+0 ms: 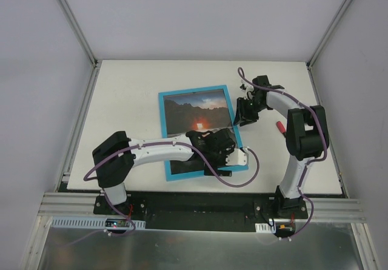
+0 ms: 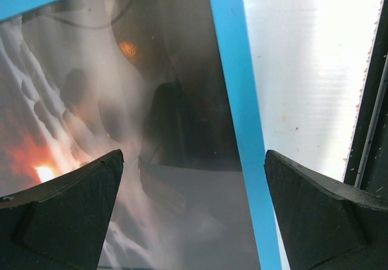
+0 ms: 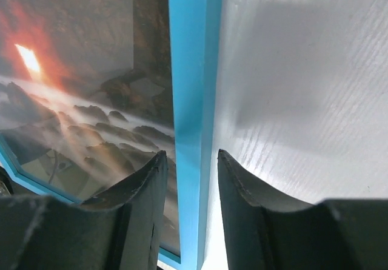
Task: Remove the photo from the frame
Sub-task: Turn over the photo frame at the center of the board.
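– What does the place look like?
– A white table [image 1: 133, 100] with plain grey walls [image 1: 194, 15] on three sides. The frame [image 1: 162, 109] lies flat at the middle of it, blue side up.
– What's hidden?
– From above, the left arm [image 1: 163, 148] crosses the frame's near half, from 7 to 5 o'clock, and covers most of that end. In the left wrist view, glare and reflections wash over the picture. A small red object [image 1: 280, 126] lies at the table's 3 o'clock, too small to name.
– And inside the frame?
– The photo [image 1: 188, 109] sits in it: dark rocks, mist and an orange glow, with the blue rail on every side that shows.
– The grippers?
– The left gripper [image 2: 194, 158] is spread wide above the frame's 5 o'clock corner, with the near rail between its fingers [image 2: 66, 209]. The right gripper [image 3: 191, 155] is at the frame's 3 o'clock edge. Its jaws are a little apart and straddle that edge, with a thin gap on each side.
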Controlling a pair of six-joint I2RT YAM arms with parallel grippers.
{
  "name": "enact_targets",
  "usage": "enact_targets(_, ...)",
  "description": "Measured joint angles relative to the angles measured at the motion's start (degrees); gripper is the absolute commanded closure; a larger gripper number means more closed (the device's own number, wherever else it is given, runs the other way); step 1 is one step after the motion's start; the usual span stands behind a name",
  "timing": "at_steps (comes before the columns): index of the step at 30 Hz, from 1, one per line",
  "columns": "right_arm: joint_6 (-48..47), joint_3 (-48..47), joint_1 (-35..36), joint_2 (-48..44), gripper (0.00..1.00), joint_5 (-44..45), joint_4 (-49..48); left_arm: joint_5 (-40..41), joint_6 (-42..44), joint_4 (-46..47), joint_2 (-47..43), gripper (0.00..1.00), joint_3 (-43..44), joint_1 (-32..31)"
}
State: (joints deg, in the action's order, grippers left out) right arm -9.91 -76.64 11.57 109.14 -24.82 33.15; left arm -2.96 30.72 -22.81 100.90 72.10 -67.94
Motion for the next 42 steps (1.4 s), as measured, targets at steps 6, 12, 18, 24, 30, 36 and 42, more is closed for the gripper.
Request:
enact_targets(6, -0.2, 0.0, 0.7, 3.5, 0.59, 0.9, -0.1, -0.1, 0.2, 0.4, -2.4, 0.01, -1.4, 0.7)
enact_targets(12, -0.7, -0.1, 2.1, 3.6, 0.77, 2.0, -0.3, -1.3, 0.3, 1.0, -2.5, 0.01, -1.5, 0.7)
enact_targets(18, -1.3, -0.8, 2.8, 3.8, 0.99, 3.0, 0.6, -2.4, 0.4, 1.1, -2.5, 0.01, -1.5, 0.7)
enact_targets(24, -1.3, -3.7, 3.3, 5.0, 1.00, 5.0, 3.7, -1.3, 0.6, 1.1, -0.9, 0.01, -0.3, -0.2)
enact_targets(30, -1.4, -6.6, 3.6, 6.2, 1.00, 6.0, 6.1, 1.9, 1.4, 1.0, 2.9, 0.01, 2.3, -3.7)
enact_targets(36, -1.3, -6.8, 3.6, 6.2, 1.00, 5.8, 7.0, 3.7, 0.2, 1.3, 5.6, 0.01, 4.3, -4.9)
enact_targets(42, -1.3, -6.8, 3.6, 6.0, 1.00, 5.0, 7.5, 6.4, -1.4, 1.5, 6.5, 0.01, 4.4, -5.8)
